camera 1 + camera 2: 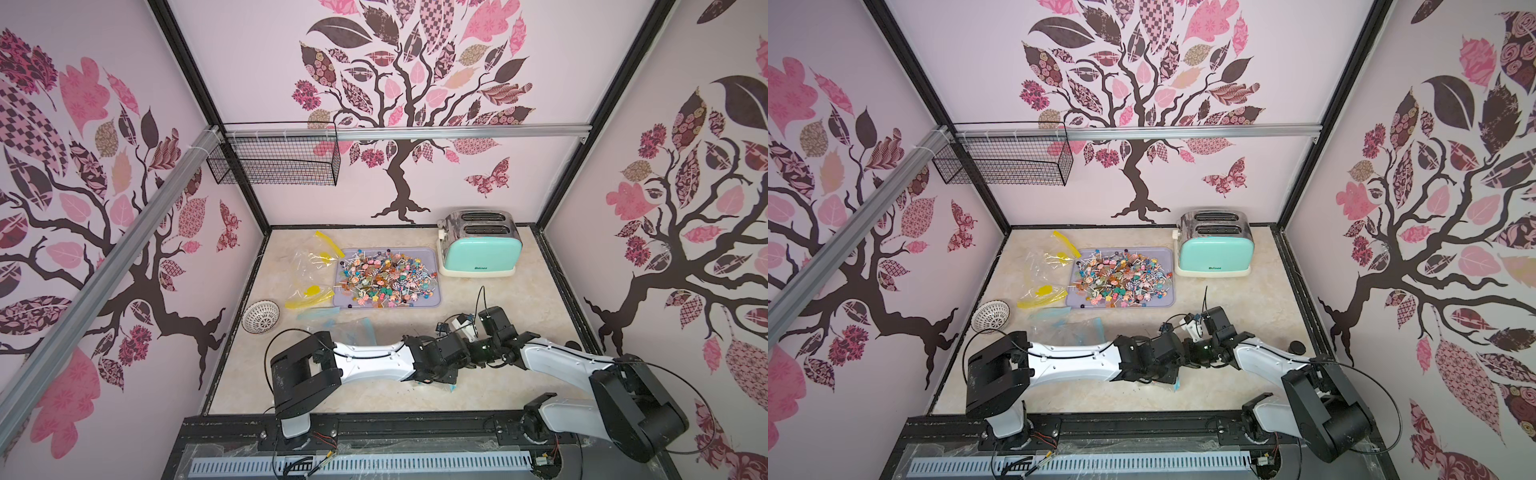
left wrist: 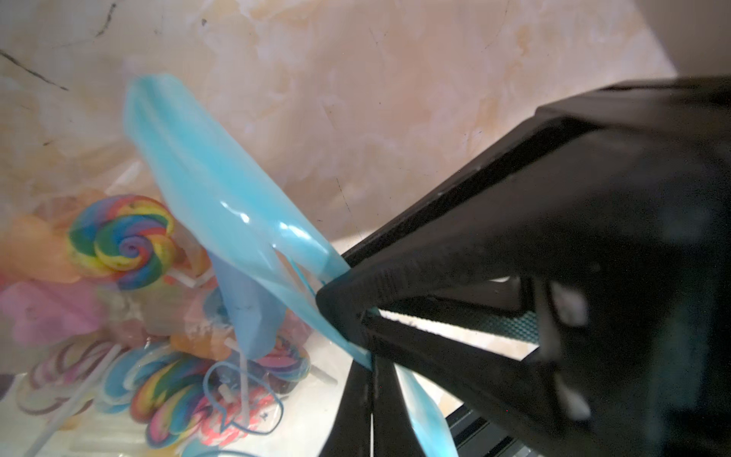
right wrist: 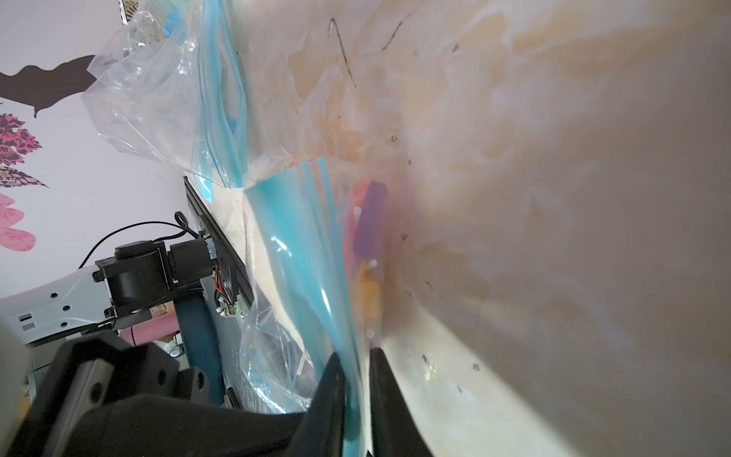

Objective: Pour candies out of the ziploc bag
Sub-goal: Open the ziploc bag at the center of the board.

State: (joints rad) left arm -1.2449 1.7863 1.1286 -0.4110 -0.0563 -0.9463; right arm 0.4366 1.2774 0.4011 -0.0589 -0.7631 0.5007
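Ziploc bag (image 2: 205, 178): blue-edged, candies (image 2: 122, 241) inside.
Left gripper (image 2: 352, 312): clenched on the bag's edge.
Right gripper (image 3: 356, 376): jaws astride that edge; cannot tell if gripping.

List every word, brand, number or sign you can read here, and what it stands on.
Toaster, mint front: one small dark brand word, roughly "Delinee", too blurred to be sure.
Ziploc bag: a blue printed outline, no letters legible.
No other text seen.
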